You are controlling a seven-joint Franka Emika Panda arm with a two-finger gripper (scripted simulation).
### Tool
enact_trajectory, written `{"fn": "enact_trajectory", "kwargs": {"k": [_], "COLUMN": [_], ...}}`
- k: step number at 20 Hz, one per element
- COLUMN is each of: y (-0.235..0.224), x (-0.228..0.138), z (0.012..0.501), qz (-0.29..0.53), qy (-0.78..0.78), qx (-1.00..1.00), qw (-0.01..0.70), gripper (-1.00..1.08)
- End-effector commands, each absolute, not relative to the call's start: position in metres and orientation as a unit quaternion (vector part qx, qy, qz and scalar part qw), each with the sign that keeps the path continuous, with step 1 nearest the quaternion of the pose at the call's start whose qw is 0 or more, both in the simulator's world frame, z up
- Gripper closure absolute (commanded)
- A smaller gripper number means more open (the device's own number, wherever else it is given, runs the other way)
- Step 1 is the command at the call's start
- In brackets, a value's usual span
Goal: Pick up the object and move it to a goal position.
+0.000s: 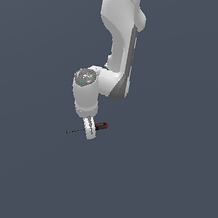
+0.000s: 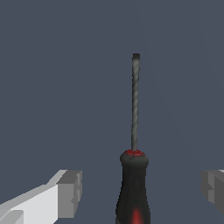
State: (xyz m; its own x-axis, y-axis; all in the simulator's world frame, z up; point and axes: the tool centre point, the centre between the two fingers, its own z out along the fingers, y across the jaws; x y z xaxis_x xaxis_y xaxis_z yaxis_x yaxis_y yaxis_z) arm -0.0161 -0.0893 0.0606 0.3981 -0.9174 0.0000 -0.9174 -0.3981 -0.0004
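Fingers (image 2: pixel 70 192) spread wide, one each side of the screwdriver (image 2: pixel 133 188) and clear of its black-and-red handle, shaft pointing away along the grey floor (image 1: pixel 167 192); gripper (image 1: pixel 91 130) on white arm (image 1: pixel 120 27); step judged pre-grasp, next move: close on handle, lift toward goal.

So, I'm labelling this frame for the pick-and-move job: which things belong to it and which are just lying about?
Part of the job:
- screwdriver
- gripper, open, fingers either side of the handle

Lying about:
- nothing else visible; no goal marker shows
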Motion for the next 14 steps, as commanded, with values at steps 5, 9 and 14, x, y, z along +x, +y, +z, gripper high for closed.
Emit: {"fn": "enact_trajectory", "kwargs": {"k": [5, 9, 14], "y": [-0.090, -0.090, -0.090], "x": [-0.017, -0.017, -0.017], "z": [0.033, 0.019, 0.015], "qz": [0.000, 0.000, 0.000], "qy": [0.550, 0.551, 0.551], "qx": [-0.835, -0.835, -0.835], "qw": [0.000, 0.000, 0.000], "gripper": [-0.92, -0.92, 1.08]}}
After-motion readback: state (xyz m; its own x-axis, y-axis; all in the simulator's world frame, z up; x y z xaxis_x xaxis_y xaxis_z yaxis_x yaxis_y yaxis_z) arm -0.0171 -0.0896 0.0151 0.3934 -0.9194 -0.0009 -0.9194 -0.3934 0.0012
